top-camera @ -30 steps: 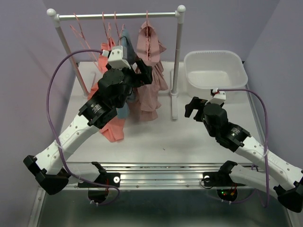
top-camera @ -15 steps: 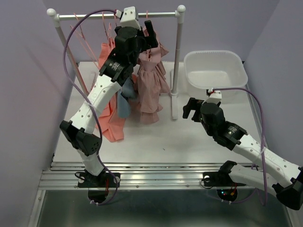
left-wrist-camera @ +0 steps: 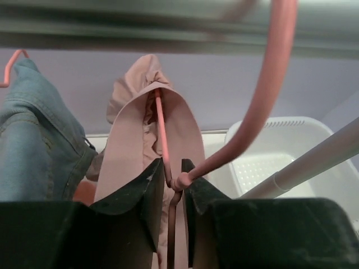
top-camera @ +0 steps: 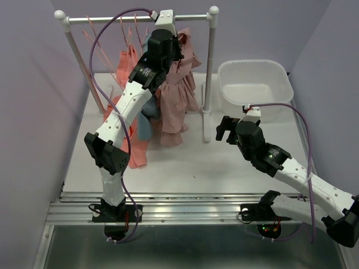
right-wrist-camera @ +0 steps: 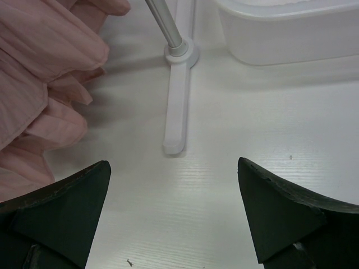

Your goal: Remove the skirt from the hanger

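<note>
A dusty-pink ruffled skirt [top-camera: 175, 103] hangs from a pink hanger [left-wrist-camera: 263, 95] hooked over the rack's rail [top-camera: 112, 19]. My left gripper [top-camera: 178, 42] is raised to the rail. In the left wrist view its jaws [left-wrist-camera: 173, 168] are shut on the hanger's neck, just below the hook, with the skirt's top [left-wrist-camera: 132, 140] draped right behind. My right gripper [top-camera: 223, 128] stands open low over the table, to the right of the skirt's hem [right-wrist-camera: 33, 73], and holds nothing [right-wrist-camera: 174, 185].
A denim garment [left-wrist-camera: 33, 140] and a coral one [top-camera: 134, 151] hang left of the skirt. The rack's right post and foot [right-wrist-camera: 175, 120] stand just ahead of my right gripper. A white bin [top-camera: 255, 84] sits at the back right.
My left arm reached forward to the rail and its jaws shut on the hanger's neck. The right arm crept slightly to the left.
</note>
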`<state>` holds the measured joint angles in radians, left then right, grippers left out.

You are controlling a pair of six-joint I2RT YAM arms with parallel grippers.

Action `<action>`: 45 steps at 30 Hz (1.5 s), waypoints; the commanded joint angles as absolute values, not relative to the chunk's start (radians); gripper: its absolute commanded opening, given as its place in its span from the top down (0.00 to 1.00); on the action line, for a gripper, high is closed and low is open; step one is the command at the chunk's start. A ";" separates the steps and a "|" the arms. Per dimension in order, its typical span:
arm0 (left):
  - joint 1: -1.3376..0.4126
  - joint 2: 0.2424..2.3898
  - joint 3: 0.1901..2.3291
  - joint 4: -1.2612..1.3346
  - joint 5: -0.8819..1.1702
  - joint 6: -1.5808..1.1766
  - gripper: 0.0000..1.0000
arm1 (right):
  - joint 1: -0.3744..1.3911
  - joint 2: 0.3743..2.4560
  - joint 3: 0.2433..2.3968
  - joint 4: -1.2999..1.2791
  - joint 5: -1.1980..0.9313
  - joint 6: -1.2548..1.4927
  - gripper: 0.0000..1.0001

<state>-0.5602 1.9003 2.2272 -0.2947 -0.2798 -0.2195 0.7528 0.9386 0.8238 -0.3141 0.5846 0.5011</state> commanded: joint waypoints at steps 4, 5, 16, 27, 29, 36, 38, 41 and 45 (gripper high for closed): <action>-0.548 1.862 2.263 -0.253 -0.299 -0.213 1.00 | 0.747 0.950 0.882 -0.291 0.594 0.489 0.00; -0.546 1.861 2.266 -0.250 -0.301 -0.212 1.00 | 0.747 0.950 0.881 -0.293 0.592 0.488 0.00; -0.555 1.801 2.293 -0.216 -0.348 -0.226 1.00 | 0.747 0.917 0.870 -0.269 0.535 0.453 0.00; -0.586 1.747 2.284 -0.189 -0.351 -0.152 1.00 | 0.747 0.908 0.867 -0.258 0.519 0.442 0.00; -0.588 1.753 2.302 -0.198 -0.356 -0.150 1.00 | 0.747 0.911 0.868 -0.256 0.508 0.442 0.00; -0.607 1.674 2.183 -0.193 -0.371 -0.167 1.00 | 0.747 0.900 0.848 -0.235 0.431 0.336 0.00; -0.627 1.613 2.061 -0.160 -0.379 -0.176 1.00 | 0.747 0.893 0.827 -0.203 0.363 0.288 0.00; -0.664 1.527 1.901 -0.106 -0.388 -0.181 1.00 | 0.747 0.865 0.809 -0.154 0.203 0.241 0.00; -0.707 1.418 1.738 -0.068 -0.394 -0.204 1.00 | 0.747 0.831 0.781 -0.114 0.014 0.204 0.00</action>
